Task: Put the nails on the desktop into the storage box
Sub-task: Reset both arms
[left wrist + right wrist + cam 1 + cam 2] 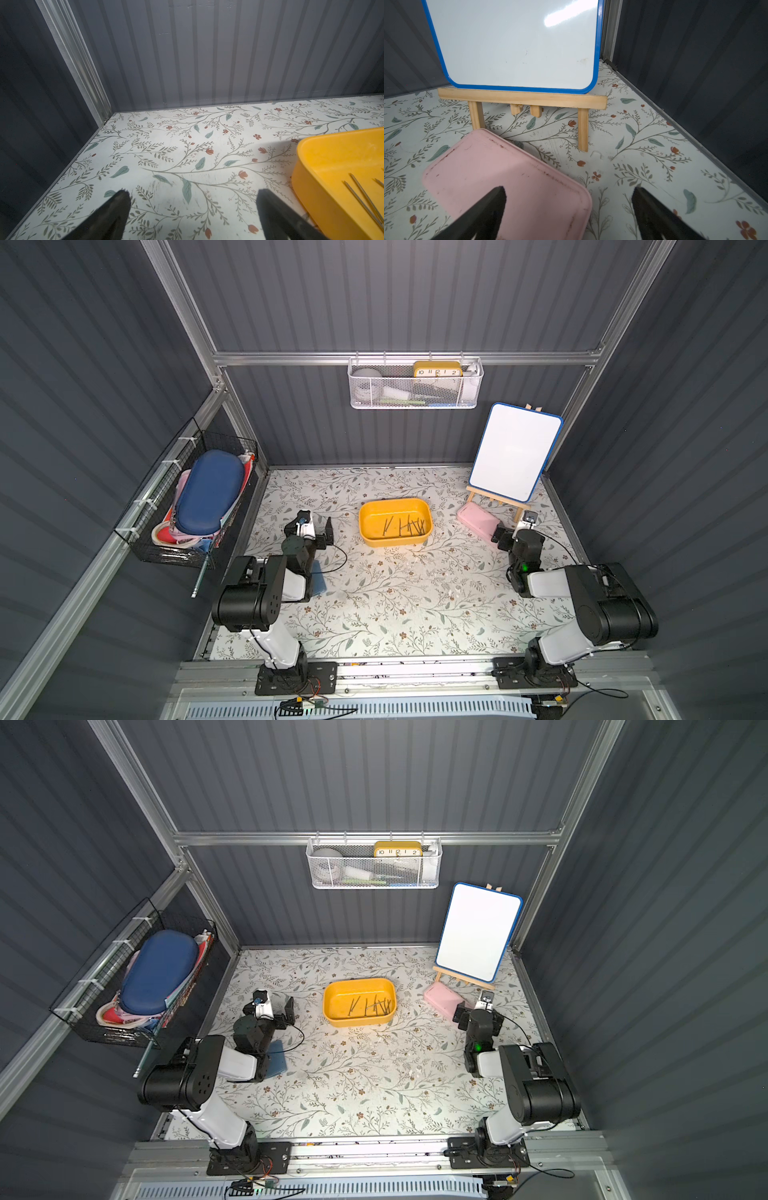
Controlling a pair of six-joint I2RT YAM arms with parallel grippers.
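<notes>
The yellow storage box (pixel 395 542) (pixel 359 1022) stands in the middle of the flowered desktop (pixel 395 597). Several dark nails (pixel 405 526) (pixel 372 1006) lie inside it, and every nail I can see is in there. The left wrist view shows the storage box (pixel 311 187) wall and a few nails (pixel 361 195). My left gripper (pixel 318 526) (pixel 194 192) hovers open just left of the box, with only bare desktop between its fingers. My right gripper (pixel 513 526) (pixel 568 189) is open at the far right, over the near corner of a pink case (pixel 508 176), holding nothing.
A whiteboard on a wooden easel (pixel 513 452) stands at the back right, just behind the pink case (pixel 478 520). A white mesh basket (pixel 415 385) hangs on the back wall, and a black wire basket (pixel 195 506) on the left wall. A blue pad (pixel 320 578) lies under the left arm.
</notes>
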